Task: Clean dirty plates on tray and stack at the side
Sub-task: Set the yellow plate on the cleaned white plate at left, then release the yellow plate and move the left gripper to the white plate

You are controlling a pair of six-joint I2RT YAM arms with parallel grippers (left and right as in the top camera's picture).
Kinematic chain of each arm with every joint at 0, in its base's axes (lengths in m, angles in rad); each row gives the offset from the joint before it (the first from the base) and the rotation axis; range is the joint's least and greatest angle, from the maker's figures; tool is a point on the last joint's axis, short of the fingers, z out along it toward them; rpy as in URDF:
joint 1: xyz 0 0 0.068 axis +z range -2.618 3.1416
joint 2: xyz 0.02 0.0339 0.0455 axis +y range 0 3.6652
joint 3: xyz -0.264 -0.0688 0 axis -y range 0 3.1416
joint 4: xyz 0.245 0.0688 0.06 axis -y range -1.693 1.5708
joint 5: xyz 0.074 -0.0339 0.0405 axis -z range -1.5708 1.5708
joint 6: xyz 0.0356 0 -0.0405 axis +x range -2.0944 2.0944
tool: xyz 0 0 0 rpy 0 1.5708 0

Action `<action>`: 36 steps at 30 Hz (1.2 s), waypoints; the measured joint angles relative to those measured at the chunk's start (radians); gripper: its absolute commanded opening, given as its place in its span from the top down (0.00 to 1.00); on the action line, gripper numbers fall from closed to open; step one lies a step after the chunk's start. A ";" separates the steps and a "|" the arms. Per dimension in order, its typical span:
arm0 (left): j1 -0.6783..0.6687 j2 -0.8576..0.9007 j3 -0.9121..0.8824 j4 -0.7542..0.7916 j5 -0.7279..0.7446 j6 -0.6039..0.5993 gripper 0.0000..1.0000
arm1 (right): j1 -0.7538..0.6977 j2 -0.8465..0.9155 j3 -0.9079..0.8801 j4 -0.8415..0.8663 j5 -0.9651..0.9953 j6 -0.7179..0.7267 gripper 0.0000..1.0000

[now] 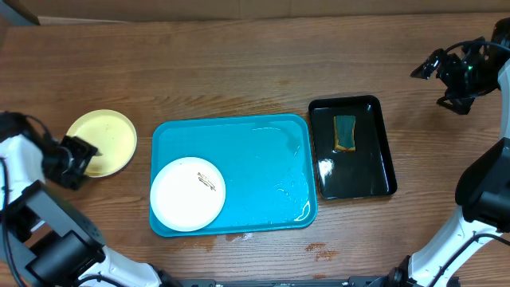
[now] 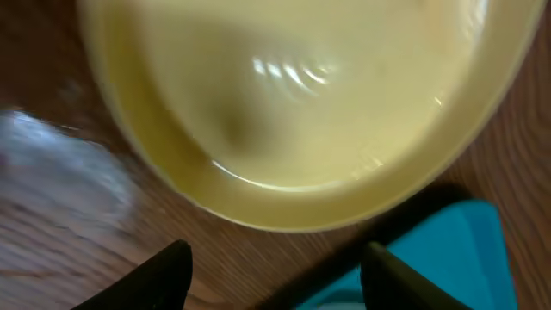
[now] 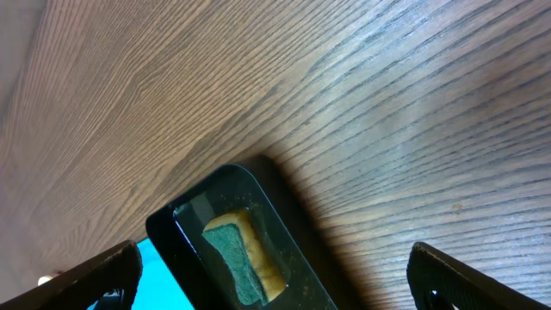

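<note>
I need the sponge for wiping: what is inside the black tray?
A green-topped yellow sponge lies in the far half of the black tray; the rest looks bare and glossy. What is under the sponge is hidden.

The overhead view looks straight down on the whole tabletop point(image 1: 239, 72). The left wrist view sits very close over the pale yellow plate point(image 2: 310, 103), blurred, and catches a corner of the turquoise tray point(image 2: 469, 250). The right wrist view looks down from farther off at the black tray point(image 3: 288, 232) and its sponge point(image 3: 237, 258). The overhead view takes in all four.
</note>
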 measured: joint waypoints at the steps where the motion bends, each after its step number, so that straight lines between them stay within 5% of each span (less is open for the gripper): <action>1: -0.029 -0.004 0.000 -0.008 0.011 0.000 0.39 | 0.000 0.000 0.000 0.000 0.000 0.000 0.00; 11: -0.525 -0.047 0.000 -0.154 -0.098 -0.018 0.44 | 0.000 0.000 0.000 0.000 0.000 0.000 0.00; 16: -0.649 -0.050 -0.001 -0.251 -0.196 -0.055 0.50 | 0.000 0.000 0.000 0.000 0.000 0.000 0.00; 29: -0.659 -0.332 -0.253 -0.274 -0.268 -0.134 0.61 | 0.000 0.000 0.000 0.000 0.000 0.000 0.00; 36: -0.579 -0.423 -0.449 -0.132 -0.321 -0.193 0.65 | 0.000 0.000 0.000 0.000 0.000 0.000 0.00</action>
